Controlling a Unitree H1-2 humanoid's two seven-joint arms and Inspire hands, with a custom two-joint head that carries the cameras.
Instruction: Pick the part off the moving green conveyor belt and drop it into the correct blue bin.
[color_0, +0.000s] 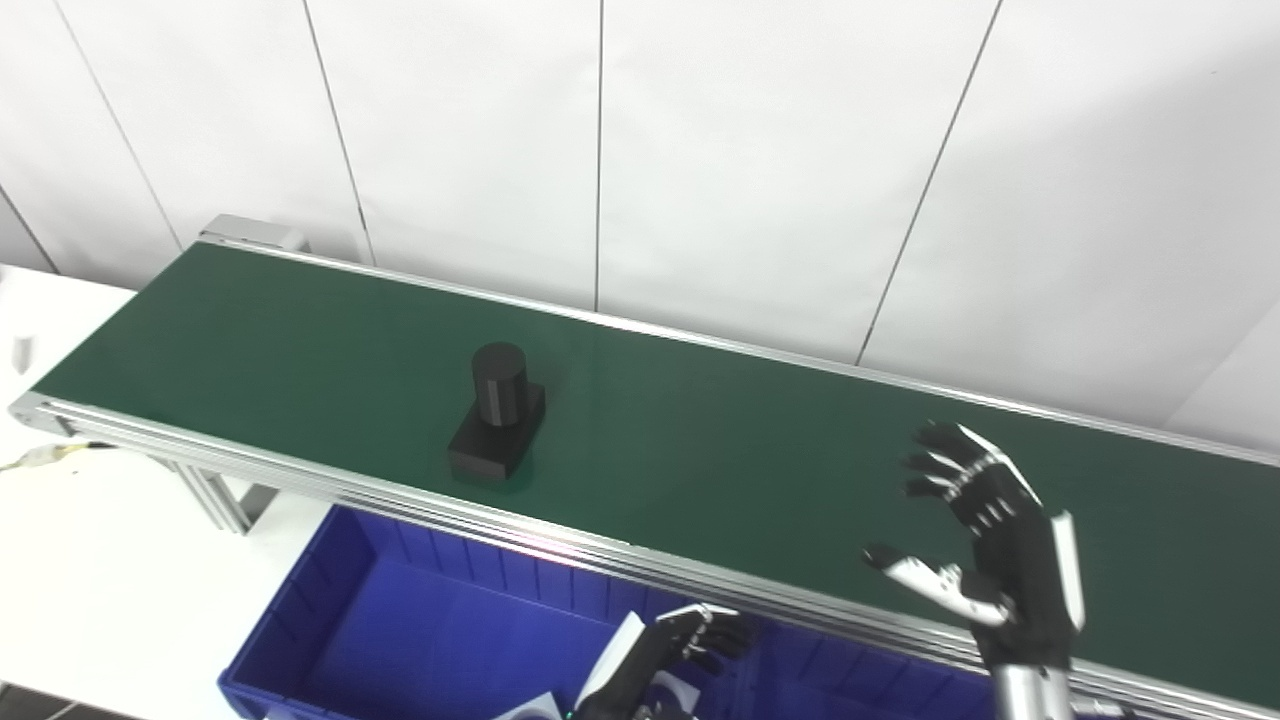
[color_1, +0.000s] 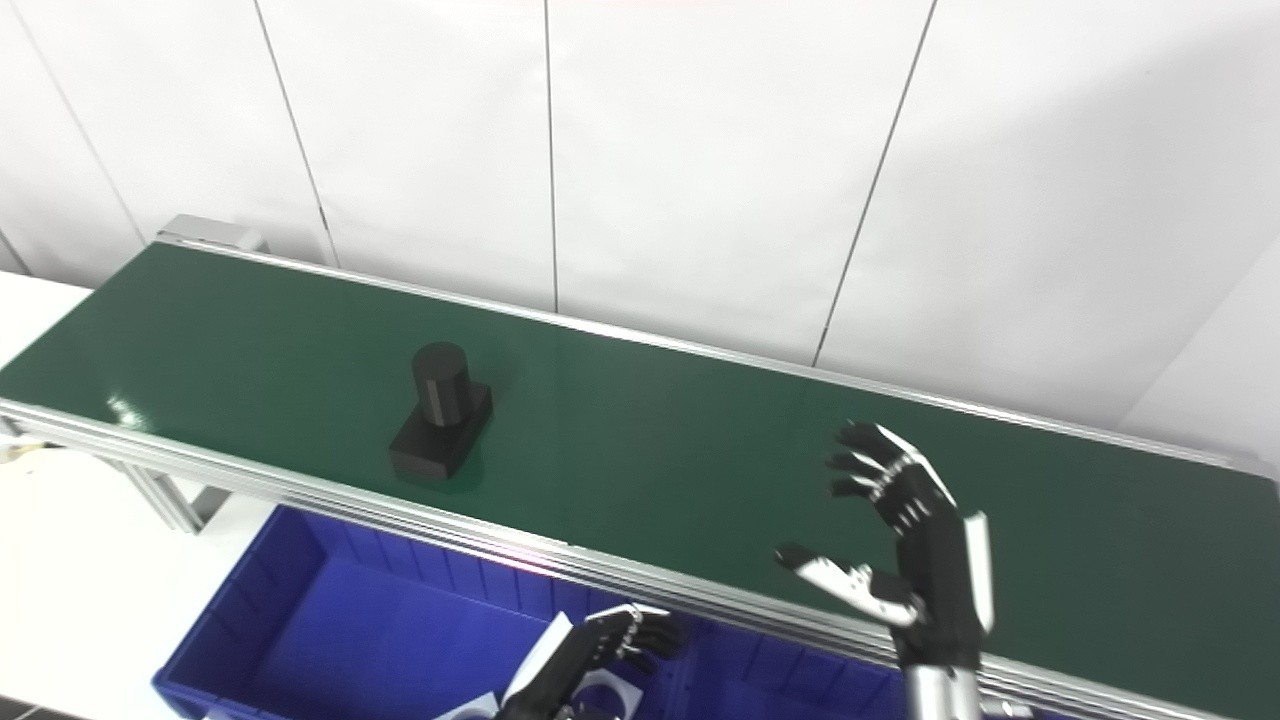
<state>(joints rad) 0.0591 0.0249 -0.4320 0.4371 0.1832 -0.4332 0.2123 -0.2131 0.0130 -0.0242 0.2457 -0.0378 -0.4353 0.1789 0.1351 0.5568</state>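
While riding on the green belt (color_0: 700, 450), black part (color_0: 497, 425) seen left of centre, nearer the near rail than the far one. Made of an oblong base lying flat on the belt with an upright cylinder on top, set toward the far side of the base. Touched by neither robot hand.

Right robot hand (color_0: 985, 545) raised over the right part of the belt, well apart from the part. Held wide and empty, fingers (color_0: 945, 465) spread and pointing up and left, thumb (color_0: 915, 575) stretched out to the left on the near side.

Left robot hand (color_1: 600, 655) low at the bottom edge, on the near side of the belt rail and over the blue bin (color_0: 330, 610). Fingers held open, nothing seen between them; mostly cut off by the frame edge. White, partly hidden shapes visible just below it, too cropped to identify.

Bin set under the near rail, below and slightly right of the part, with ribbed inner walls; a divider visible near the left robot hand, more blue continuing to the right.

Belt running from far left to near right between silver rails, carried on a metal frame (color_0: 215, 500) with legs standing on the white bench (color_0: 90, 560). White panelled wall (color_0: 700, 150) rising behind the far rail.
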